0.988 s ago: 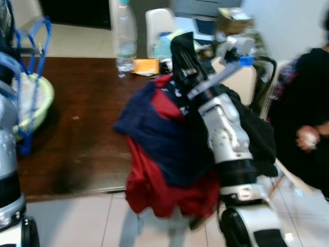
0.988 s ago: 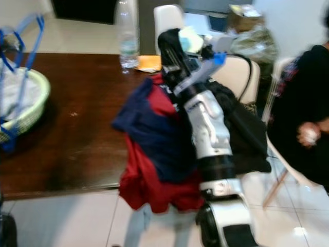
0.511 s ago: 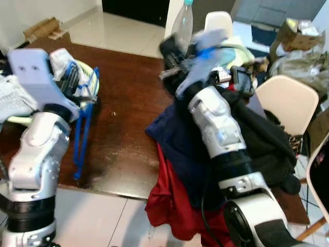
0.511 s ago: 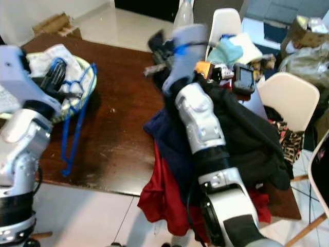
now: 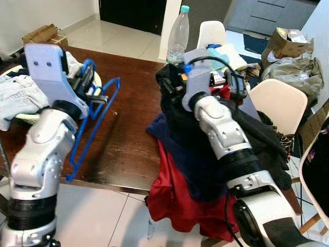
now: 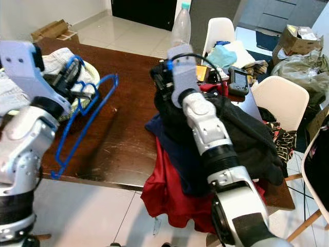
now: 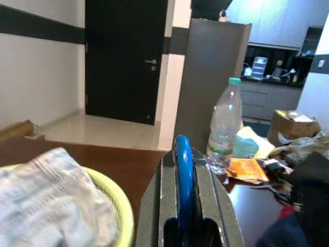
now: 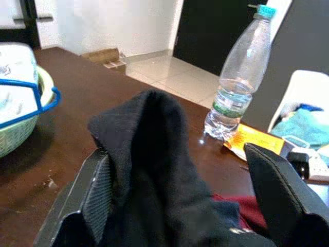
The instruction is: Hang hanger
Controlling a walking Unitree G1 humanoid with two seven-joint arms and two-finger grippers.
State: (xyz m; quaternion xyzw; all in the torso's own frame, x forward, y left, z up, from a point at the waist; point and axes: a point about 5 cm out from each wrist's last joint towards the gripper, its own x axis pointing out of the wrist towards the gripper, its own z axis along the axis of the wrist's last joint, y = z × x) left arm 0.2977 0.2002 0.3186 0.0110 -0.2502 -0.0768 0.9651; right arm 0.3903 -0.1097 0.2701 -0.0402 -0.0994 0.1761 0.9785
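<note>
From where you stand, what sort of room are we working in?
Most likely a home dining area beside a kitchen: a dark wooden table heaped with clothes, white dining chairs around it, and grey cabinets beyond the tiled floor.

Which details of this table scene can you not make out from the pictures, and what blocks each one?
- Blue hanger: its hook, hidden inside the left hand that grips it.
- Right hand: how its fingers meet the black garment, which covers the gap between them.
- Green basket: its full outline, cut off by the right wrist view's edge.
- Red garment: its shape, buried under dark clothes.
</note>
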